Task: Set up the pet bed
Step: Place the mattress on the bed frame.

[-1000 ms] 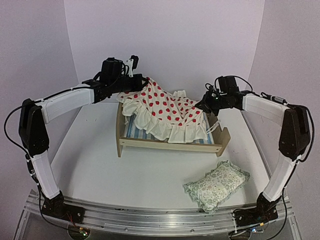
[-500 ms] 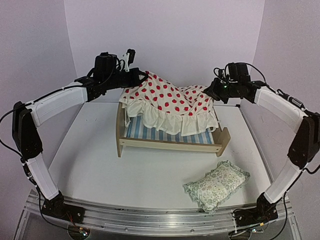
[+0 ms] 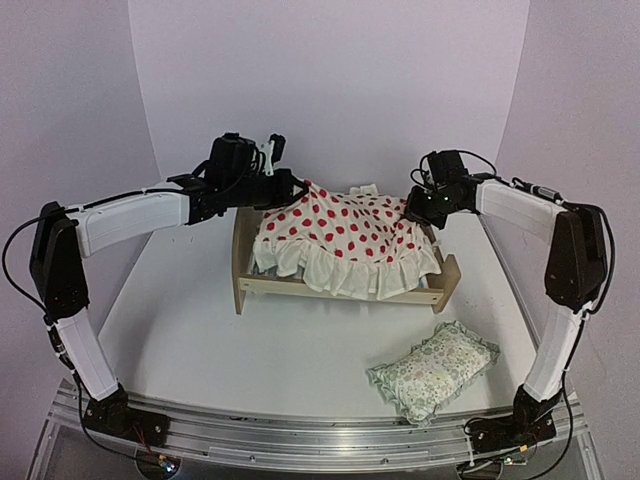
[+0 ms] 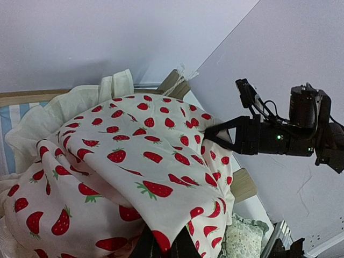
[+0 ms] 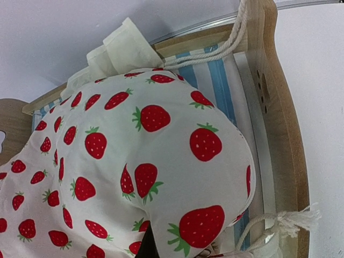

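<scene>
The pet bed (image 3: 246, 262) of light wood stands mid-table, its blue-striped base (image 5: 220, 86) almost covered by the cream blanket (image 3: 345, 235) with the red strawberry print. My left gripper (image 3: 297, 190) is at the blanket's far-left corner, by the headboard, and in the left wrist view the left gripper (image 4: 164, 243) is shut on a fold of the blanket (image 4: 140, 156). My right gripper (image 3: 420, 210) is at the far-right corner, above the footboard (image 5: 274, 107). In the right wrist view the right gripper (image 5: 156, 250) is shut on the blanket (image 5: 145, 140), and the cloth hides most of its fingers.
A green floral frilled pillow (image 3: 435, 370) lies on the table in front of the bed, at the near right. White cord ties (image 5: 279, 220) hang at the footboard's corners. Purple walls close in the back and both sides.
Both grippers have come down with the blanket. It hung stretched above the bed and now lies draped over the striped base, frill over the front rail.
</scene>
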`<act>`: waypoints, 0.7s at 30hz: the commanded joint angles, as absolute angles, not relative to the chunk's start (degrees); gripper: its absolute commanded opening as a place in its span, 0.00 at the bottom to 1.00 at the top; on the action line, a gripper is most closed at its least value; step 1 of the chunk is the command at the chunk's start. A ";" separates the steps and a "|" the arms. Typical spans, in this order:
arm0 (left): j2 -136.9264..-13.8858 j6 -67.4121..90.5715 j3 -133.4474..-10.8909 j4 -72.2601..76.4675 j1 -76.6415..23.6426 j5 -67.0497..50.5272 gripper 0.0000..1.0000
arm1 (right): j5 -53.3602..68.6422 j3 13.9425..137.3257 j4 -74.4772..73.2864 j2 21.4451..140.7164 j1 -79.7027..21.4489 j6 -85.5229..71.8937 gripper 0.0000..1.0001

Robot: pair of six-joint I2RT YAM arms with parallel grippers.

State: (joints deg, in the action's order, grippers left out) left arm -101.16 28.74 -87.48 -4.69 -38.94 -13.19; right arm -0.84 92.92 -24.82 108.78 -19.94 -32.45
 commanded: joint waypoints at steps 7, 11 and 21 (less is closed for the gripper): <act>-105.19 23.57 -96.73 -9.76 -40.53 -0.53 0.07 | 2.38 96.66 -24.87 108.92 -19.95 -30.68 0.36; -104.98 23.63 -96.34 -10.31 -40.48 1.72 0.08 | 4.88 94.85 -25.02 104.43 -20.14 -29.40 0.66; -104.01 24.35 -92.03 -10.52 -38.80 2.48 0.09 | 3.24 83.34 -24.05 91.09 -34.03 -24.64 0.74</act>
State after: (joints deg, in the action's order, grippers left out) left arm -105.32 24.14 -93.08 -10.99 -40.38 2.05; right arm 3.90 88.19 -25.38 96.49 -25.71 -28.17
